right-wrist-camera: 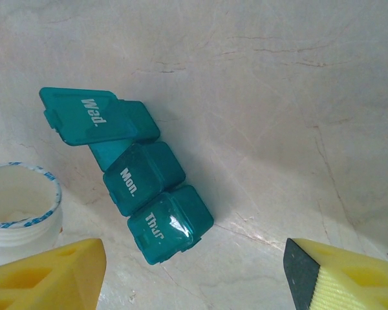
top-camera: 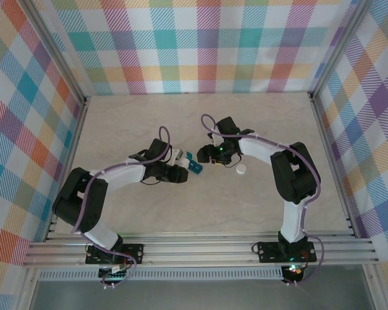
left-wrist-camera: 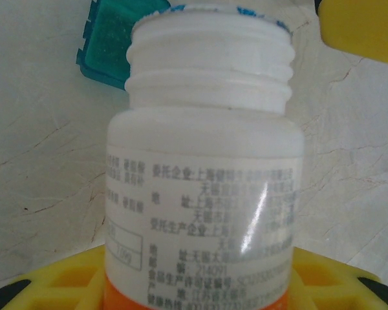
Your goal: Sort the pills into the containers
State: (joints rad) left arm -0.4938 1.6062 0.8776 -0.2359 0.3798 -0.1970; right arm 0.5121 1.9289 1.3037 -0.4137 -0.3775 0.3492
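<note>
The containers (right-wrist-camera: 132, 171) are a teal strip of three joined boxes lying on the table, also seen in the top view (top-camera: 194, 166). The box marked "Wed." has its lid flipped open; "Mon." and "Thur." are closed. My right gripper (right-wrist-camera: 194, 284) hovers open just above them, with nothing between its yellow fingers (right-wrist-camera: 48, 274). My left gripper (left-wrist-camera: 197, 294) is shut on a white bottle (left-wrist-camera: 204, 187) with an orange band. The bottle is uncapped, and its mouth (right-wrist-camera: 16, 200) lies right beside the containers. The pills are hidden from view.
A small white cap (top-camera: 241, 169) lies on the table to the right of the right gripper (top-camera: 205, 157). Both arms meet at the middle of the marbled tabletop (top-camera: 200, 213), which is fenced by plaid walls.
</note>
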